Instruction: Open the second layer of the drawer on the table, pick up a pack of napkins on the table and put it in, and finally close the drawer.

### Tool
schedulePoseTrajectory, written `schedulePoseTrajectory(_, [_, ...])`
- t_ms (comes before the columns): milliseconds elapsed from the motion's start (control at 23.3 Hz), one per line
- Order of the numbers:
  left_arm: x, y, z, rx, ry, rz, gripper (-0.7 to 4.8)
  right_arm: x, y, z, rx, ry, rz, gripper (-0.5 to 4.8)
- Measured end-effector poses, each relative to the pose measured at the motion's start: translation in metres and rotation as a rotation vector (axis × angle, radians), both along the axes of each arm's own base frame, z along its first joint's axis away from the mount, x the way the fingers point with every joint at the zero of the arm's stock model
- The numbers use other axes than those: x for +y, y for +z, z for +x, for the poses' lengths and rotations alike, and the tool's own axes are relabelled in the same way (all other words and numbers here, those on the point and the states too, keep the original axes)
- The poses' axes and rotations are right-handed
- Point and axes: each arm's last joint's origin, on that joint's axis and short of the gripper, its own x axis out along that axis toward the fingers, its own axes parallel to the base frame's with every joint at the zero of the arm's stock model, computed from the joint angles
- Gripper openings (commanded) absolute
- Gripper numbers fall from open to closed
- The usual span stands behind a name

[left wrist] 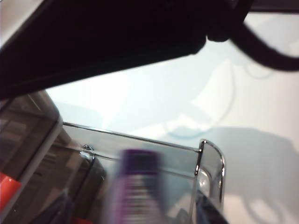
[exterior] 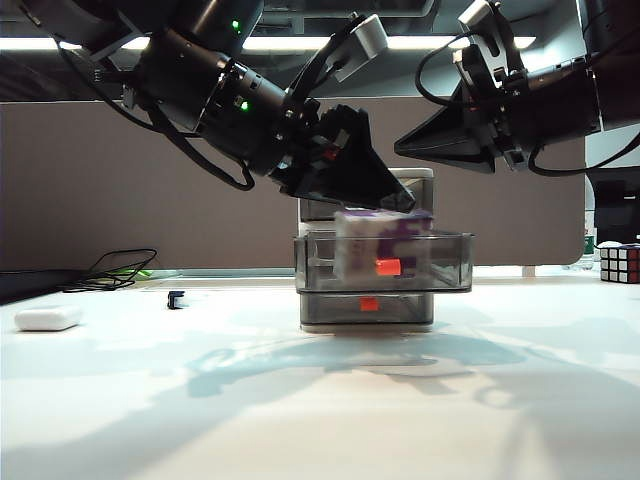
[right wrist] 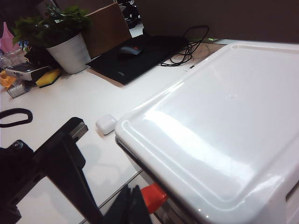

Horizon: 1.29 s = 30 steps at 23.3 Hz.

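I am working over the bench [exterior: 320,420], where the drawer [exterior: 366,255] is standing at the centre of the exterior view with the second layer [exterior: 445,262] pulled out toward the camera — so the opening step looks done and I judge the placing step to be in hand. The pack of napkins [exterior: 375,240] is standing on end inside that open tray, purple and white, blurred in both views that show it, its top poking above the rim.

My left gripper [exterior: 385,195] is reaching down from the upper left, hovering just above the pack; its fingers are apart; whether they are closing I cannot tell. My right gripper [exterior: 430,145] is hanging at upper right above the cabinet, fingers together, holding nothing.

Next, I reckon, I am needing a clear release and a lift away — then a push on the red-orange handle [exterior: 388,267] to close the tray, provided the pack is sitting low enough to pass under the top tier.
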Motion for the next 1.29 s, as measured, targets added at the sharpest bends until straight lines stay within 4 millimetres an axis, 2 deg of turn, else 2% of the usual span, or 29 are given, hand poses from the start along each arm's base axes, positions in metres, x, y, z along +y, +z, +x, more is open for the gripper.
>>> schedulePoseTrajectory(300, [0.002, 0.002, -0.001, 0.008, 0.008, 0.01, 3.44, 0.0, 0.0, 0.0, 0.0, 0.0, 0.0, -0.05])
schedulePoseTrajectory(429, [0.01, 0.014, -0.011, 0.027, 0.042, 0.053, 3.38, 0.0, 0.003, -0.001, -0.001, 0.004, 0.007, -0.05])
schedulePoseTrajectory(515, [0.023, 0.039, -0.026, 0.031, 0.053, 0.058, 2.29, 0.0, 0.014, -0.004, -0.035, 0.011, 0.018, -0.05])
schedulePoseTrajectory(644, [0.032, 0.053, -0.039, 0.079, 0.042, 0.048, 0.14, 0.002, 0.029, 0.002, -0.072, 0.011, 0.027, -0.05])
schedulePoseTrajectory(687, [0.034, 0.053, -0.043, 0.126, 0.022, 0.05, -0.06, 0.002, 0.033, 0.004, -0.073, 0.01, 0.027, -0.05])
schedulePoseTrajectory(815, [0.036, 0.046, -0.049, 0.263, -0.021, 0.067, -0.05, 0.005, 0.05, 0.018, -0.097, 0.008, 0.019, -0.05])
schedulePoseTrajectory(944, [0.033, 0.031, -0.05, 0.357, -0.029, 0.127, -0.05, 0.01, 0.06, 0.037, -0.097, -0.006, -0.002, -0.05])
schedulePoseTrajectory(1116, [0.025, 0.007, -0.042, 0.439, -0.019, 0.175, -0.05, 0.017, 0.059, 0.066, -0.057, -0.024, -0.021, -0.05])
schedulePoseTrajectory(1287, [0.02, -0.01, -0.035, 0.474, -0.013, 0.2, -0.05, 0.023, 0.053, 0.081, -0.03, -0.022, -0.031, -0.05])
